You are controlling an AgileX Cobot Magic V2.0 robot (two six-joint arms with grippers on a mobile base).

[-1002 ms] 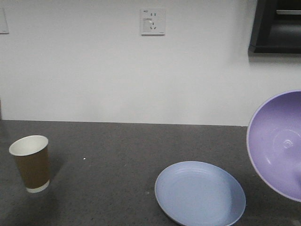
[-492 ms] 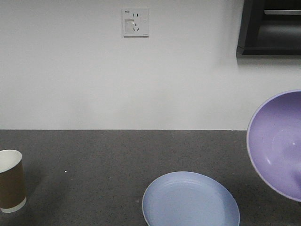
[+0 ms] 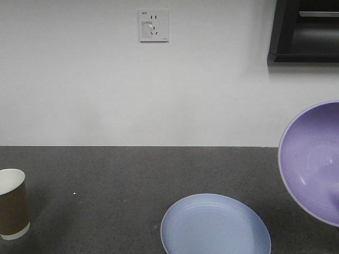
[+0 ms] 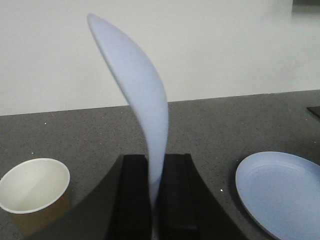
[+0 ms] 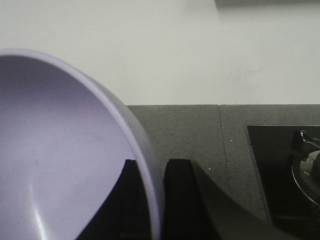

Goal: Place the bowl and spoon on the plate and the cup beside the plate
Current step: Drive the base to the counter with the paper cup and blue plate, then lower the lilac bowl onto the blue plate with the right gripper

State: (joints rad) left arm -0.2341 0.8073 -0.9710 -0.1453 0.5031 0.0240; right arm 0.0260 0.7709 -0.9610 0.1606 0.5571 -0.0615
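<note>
Hardly anything moved; right pincer (image 5: 155, 175) pinching the tilted bowl (image 3: 312, 164) by its rim at 3 o'clock, left pincer (image 4: 156, 165) pinching the spoon (image 4: 140, 85), either may slip.

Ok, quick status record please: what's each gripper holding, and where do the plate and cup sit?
left gripper: shut on the spoon, which stands upright, scoop up
right gripper: shut on the rim of the bowl, which is tilted on edge in the air
plate: flat on the counter, nothing on it
cup: upright on the counter, left of the plate, apart from it
</note>
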